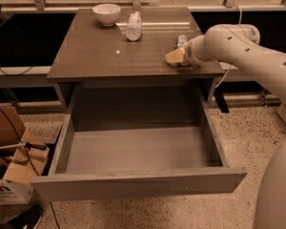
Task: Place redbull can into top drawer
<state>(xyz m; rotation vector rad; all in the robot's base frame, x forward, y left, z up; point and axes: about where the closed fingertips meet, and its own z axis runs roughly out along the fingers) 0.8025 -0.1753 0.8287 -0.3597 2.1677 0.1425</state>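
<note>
The redbull can (182, 40) is a small silver can on the right part of the cabinet top (109, 56), partly hidden behind my gripper. My gripper (174, 57) is at the end of the white arm (229, 39) that reaches in from the right. It sits low over the cabinet top, just in front of the can and close to it or touching it. The top drawer (138, 185) is pulled fully out below the cabinet top, and its grey inside holds nothing.
A white bowl (107, 13) and a clear plastic bottle (133, 26) stand at the back of the cabinet top. Cardboard boxes (12, 151) and cables lie on the floor at left. A rail and dark gap run behind the cabinet.
</note>
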